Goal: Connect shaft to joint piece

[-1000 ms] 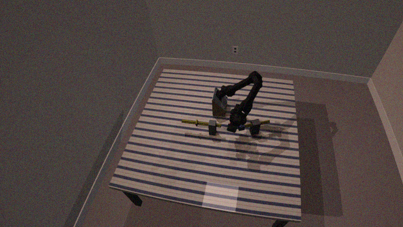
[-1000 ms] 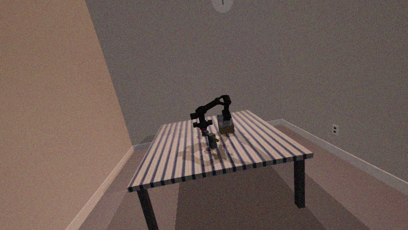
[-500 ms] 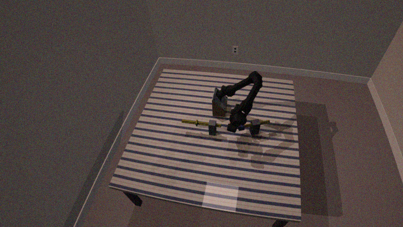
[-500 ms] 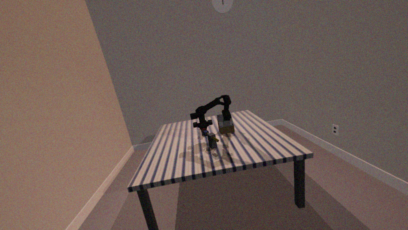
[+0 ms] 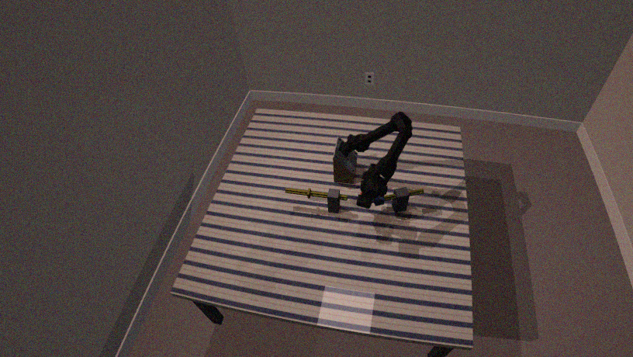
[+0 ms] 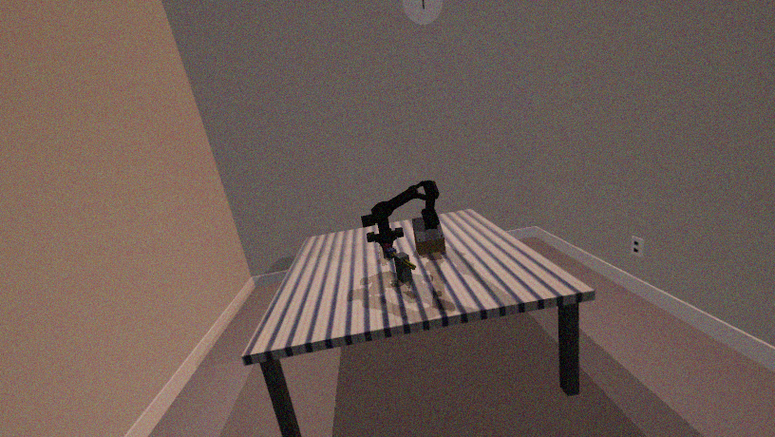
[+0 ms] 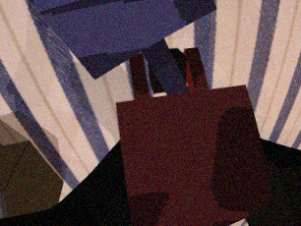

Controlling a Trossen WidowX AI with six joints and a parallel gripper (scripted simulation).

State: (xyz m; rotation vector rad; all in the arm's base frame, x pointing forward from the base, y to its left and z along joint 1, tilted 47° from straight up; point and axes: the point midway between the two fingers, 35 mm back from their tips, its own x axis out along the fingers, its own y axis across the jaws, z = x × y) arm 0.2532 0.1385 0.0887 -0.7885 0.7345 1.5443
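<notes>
The dark red square joint piece [image 7: 189,152] fills the lower middle of the wrist view. Its prongs reach up around a blue hinge bar [image 7: 164,64] beside the blue yoke [image 7: 123,29] [image 5: 379,200]. My black gripper [image 7: 192,142] is shut on the joint piece and hides most of it in the top and exterior views. The fixed yellow shaft [image 5: 416,192] passes through the right grey block [image 5: 400,202] [image 6: 403,268]. The second yellow shaft [image 5: 295,191], with a collar, sits in the left grey block [image 5: 333,202]. Its tip [image 5: 344,197] is apart from the joint piece. Exact opening direction is hidden.
The robot's base stand [image 5: 344,169] [image 6: 429,241] stands behind the blocks on the striped table [image 5: 265,248] [image 6: 515,271]. A dark olive shape [image 7: 31,179], seemingly the robot's base stand, is low at the left in the wrist view. The arm arches over from behind.
</notes>
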